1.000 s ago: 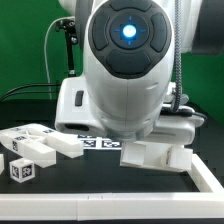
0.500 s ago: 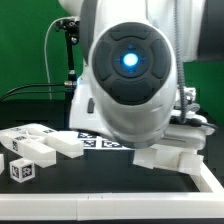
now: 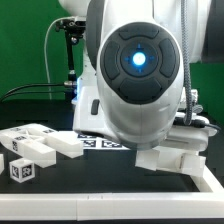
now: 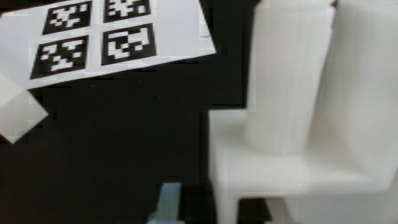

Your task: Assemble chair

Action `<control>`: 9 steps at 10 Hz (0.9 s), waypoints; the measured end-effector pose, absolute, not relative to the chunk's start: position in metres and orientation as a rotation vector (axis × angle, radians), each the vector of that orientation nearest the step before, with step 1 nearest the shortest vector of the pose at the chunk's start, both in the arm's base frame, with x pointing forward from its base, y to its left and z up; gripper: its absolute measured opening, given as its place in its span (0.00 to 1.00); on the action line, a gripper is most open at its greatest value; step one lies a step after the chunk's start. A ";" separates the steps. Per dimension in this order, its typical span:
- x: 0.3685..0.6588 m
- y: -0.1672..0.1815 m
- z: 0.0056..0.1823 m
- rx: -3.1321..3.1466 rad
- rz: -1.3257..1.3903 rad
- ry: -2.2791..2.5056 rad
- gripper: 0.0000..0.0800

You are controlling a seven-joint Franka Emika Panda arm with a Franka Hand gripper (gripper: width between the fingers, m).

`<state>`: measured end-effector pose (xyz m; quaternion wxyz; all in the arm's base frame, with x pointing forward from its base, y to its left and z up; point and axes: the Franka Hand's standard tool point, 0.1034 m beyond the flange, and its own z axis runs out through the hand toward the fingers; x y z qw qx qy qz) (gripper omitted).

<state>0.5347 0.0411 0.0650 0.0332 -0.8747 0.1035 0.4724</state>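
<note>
Exterior view: the arm's bulky white body (image 3: 140, 70) hides the tool. The chair's stepped block (image 3: 172, 155) is held in the tool above the black desk (image 3: 90, 195), close to the desk's white border (image 3: 210, 182). Loose chair pieces (image 3: 40, 148) lie well apart, beyond the marker board (image 3: 100, 144).

Wrist view: the stepped block's upright posts loom in the tool's grip, with a bluish sliver, perhaps one fingertip (image 4: 169, 204), just beside its base. A misjudged descent could knock the held block against the border, where room is scant. Bare desk between block and marker board offers more space.
</note>
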 end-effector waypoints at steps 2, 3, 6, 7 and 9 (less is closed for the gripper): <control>0.539 0.035 0.059 -2.664 1.441 0.241 0.04; 0.540 0.034 0.059 -2.674 1.444 0.265 0.04; 0.540 0.033 0.057 -2.676 1.439 0.271 0.04; 0.540 0.033 0.055 -2.673 1.439 0.265 0.04; 0.543 0.031 0.050 -2.686 1.414 0.283 0.04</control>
